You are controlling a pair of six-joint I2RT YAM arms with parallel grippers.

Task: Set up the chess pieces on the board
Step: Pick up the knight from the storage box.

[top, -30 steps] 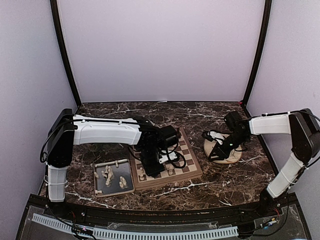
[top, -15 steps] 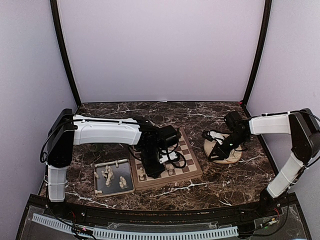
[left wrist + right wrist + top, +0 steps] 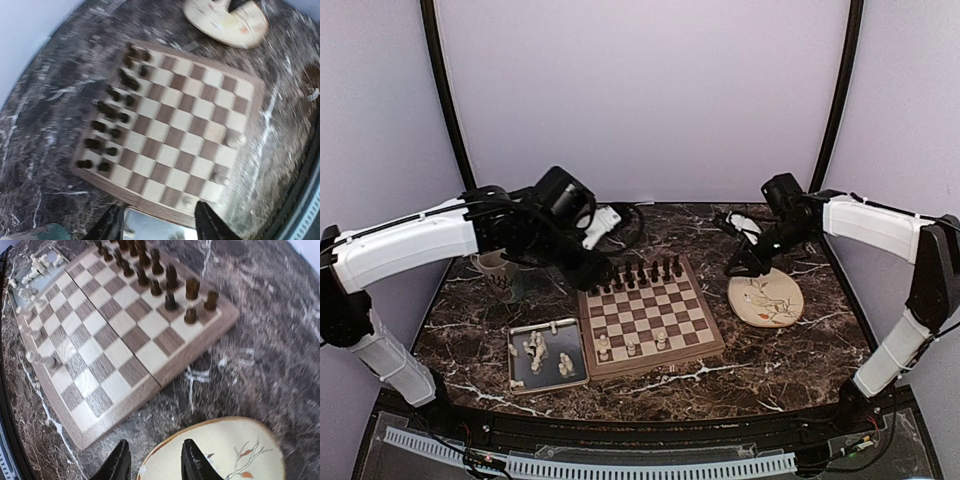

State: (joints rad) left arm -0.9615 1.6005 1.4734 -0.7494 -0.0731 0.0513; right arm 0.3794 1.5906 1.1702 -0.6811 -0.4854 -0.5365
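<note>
Left gripper (image 3: 159, 227) and right gripper (image 3: 152, 460), open and empty, hang clear of the board (image 3: 655, 318); dark pieces (image 3: 642, 272) line its far edge, white pieces (image 3: 536, 350) in the tray (image 3: 578, 340) apparently next.

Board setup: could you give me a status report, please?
Left claw, right claw open, empty. Dark pieces set on board; three white placed, rest in tray. Nothing blocking.

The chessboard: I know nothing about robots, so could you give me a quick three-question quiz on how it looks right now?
1. True or false: the dark pieces stand along the far edge of the board.
2. How many white pieces stand on the board?
3. Seen from above, the grey tray sits: A) left of the board, B) right of it, C) beyond it.
Key: 1 true; 2 three; 3 A.
</note>
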